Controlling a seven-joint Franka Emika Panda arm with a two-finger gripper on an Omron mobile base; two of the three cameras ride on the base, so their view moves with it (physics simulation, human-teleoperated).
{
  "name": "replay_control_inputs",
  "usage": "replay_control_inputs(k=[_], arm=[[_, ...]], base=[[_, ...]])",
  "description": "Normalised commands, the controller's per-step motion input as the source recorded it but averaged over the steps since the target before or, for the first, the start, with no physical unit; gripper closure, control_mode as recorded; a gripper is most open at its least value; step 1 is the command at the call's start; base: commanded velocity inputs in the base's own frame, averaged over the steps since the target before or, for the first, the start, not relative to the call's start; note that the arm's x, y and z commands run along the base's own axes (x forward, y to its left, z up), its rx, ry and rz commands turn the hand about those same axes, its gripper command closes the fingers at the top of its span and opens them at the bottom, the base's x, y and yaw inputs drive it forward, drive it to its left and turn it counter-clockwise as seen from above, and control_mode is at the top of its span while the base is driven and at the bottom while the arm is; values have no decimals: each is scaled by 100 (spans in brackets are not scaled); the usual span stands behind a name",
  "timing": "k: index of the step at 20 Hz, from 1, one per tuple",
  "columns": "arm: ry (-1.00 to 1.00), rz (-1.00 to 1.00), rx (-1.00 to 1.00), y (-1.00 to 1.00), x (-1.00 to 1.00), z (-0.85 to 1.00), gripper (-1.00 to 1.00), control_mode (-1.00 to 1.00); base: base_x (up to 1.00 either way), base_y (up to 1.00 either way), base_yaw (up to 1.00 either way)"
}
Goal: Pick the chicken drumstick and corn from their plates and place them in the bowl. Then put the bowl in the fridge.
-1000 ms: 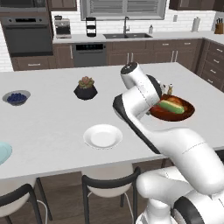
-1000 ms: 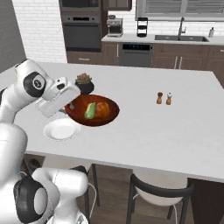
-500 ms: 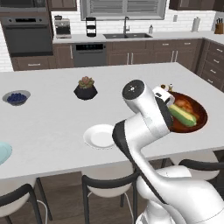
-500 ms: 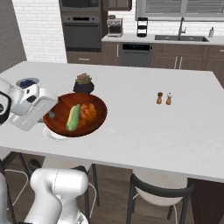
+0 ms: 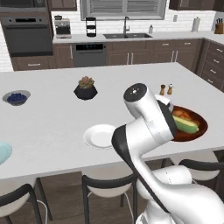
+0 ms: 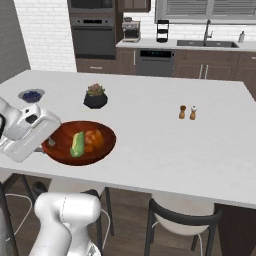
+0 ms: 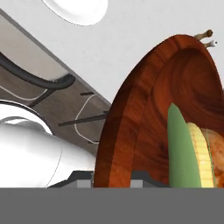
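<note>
Two base views, from behind left and right, facing forward-down over the shared island worktop [image 5: 52, 131]; hand view pressed close against bowl [image 7: 131, 131] rim.

Dark cabinets [image 5: 140, 50], white brick wall [image 6: 42, 30]

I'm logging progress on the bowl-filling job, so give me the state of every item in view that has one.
gripper: shut on the bowl's rim.
bowl: held at its edge, carrying both foods.
corn: lying in the bowl.
chicken drumstick: in the bowl beside the corn.
white plate: empty.
small grey bowl: holding blueberries.
</note>
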Motion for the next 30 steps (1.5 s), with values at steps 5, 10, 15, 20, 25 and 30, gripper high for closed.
replay_control_inputs(k=[5, 10, 15, 20, 25, 30], arm=[[2, 0, -1, 0, 0, -1, 100, -100], [-2, 0, 0, 2, -15, 0, 100, -100], [-1, -1, 0, 0, -12, 0, 100, 100], [0, 0, 0, 0, 0, 0, 100, 100], [0, 0, 0, 0, 0, 0, 100, 100], [0, 0, 0, 0, 0, 0, 100, 100]], base=[[0, 0, 0], [0, 0, 0], [-67, 0, -23], [-57, -9, -67], [0, -37, -85], [0, -33, -86]])
